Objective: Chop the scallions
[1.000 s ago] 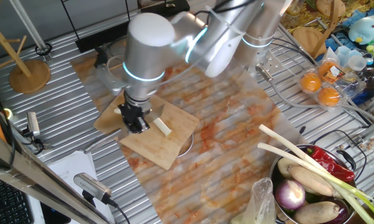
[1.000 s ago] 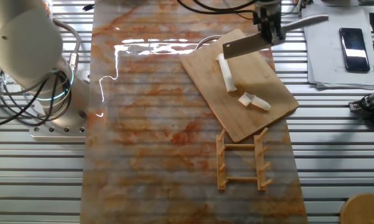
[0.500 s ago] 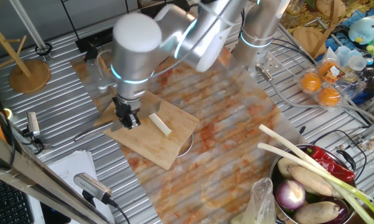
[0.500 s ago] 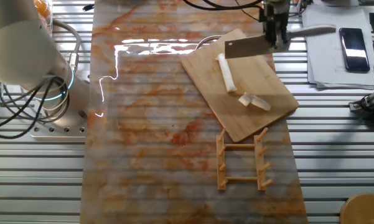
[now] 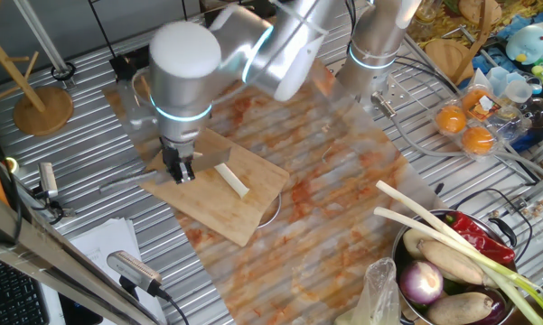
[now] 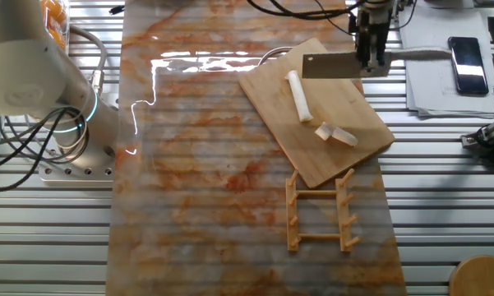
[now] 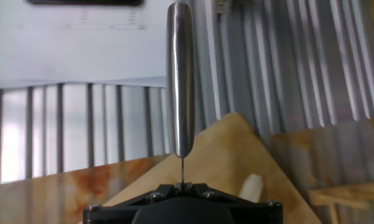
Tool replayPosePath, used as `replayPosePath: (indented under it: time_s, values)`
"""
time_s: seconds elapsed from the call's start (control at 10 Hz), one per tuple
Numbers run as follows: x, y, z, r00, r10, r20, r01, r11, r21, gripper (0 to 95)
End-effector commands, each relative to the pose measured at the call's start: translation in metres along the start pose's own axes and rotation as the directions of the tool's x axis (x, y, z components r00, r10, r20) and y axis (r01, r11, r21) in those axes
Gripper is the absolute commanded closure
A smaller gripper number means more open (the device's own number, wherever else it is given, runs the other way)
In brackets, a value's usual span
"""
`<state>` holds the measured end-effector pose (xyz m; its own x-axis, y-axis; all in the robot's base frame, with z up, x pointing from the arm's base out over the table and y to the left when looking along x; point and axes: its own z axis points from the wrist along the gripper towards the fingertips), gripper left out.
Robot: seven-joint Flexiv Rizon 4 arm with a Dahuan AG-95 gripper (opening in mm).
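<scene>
The scallions lie on the bamboo cutting board (image 6: 345, 103): one pale stalk (image 6: 298, 96) (image 5: 233, 180) and a couple of short cut chunks (image 6: 335, 134), one of them showing in the hand view (image 7: 252, 186). My gripper (image 6: 371, 51) (image 5: 181, 169) (image 7: 182, 185) is shut on a steel cleaver. Its blade (image 6: 333, 66) hangs edge-down over the board's far corner, apart from the stalk. Its handle (image 7: 180, 74) (image 6: 419, 55) points out past the board over the slatted table.
A wooden rack (image 6: 319, 210) sits beside the board. Paper (image 6: 440, 78) and a phone (image 6: 467, 54) lie past the knife handle. A metal bowl (image 5: 399, 248) of vegetables, long green-leaved stalks (image 5: 452, 239) and oranges (image 5: 465, 117) stand at the right. The robot base (image 6: 57, 123) is at the left.
My gripper has carried the cleaver sideways off the stalk toward the board's corner and the paper. The blade still hangs edge-down. The scallion pieces have not moved.
</scene>
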<state>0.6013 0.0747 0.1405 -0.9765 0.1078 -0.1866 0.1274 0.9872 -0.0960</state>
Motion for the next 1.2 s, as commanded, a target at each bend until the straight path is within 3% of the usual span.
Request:
replayPosePath:
  time_s: [0.1,0.3,0.6,0.8,1.2]
  values:
    - [0.007,-0.025,0.002,0.999,0.044,-0.011,-0.044,0.999,-0.001,95.0]
    - [0.018,-0.047,0.009,0.998,0.061,-0.003,-0.061,0.998,-0.011,95.0]
    - [0.027,-0.064,0.016,0.994,0.109,0.009,-0.108,0.994,-0.015,95.0]
    - [0.028,-0.075,0.014,0.991,0.137,-0.002,-0.136,0.989,-0.049,95.0]
    - [0.044,-0.088,0.023,0.99,0.139,-0.018,-0.14,0.988,-0.068,95.0]
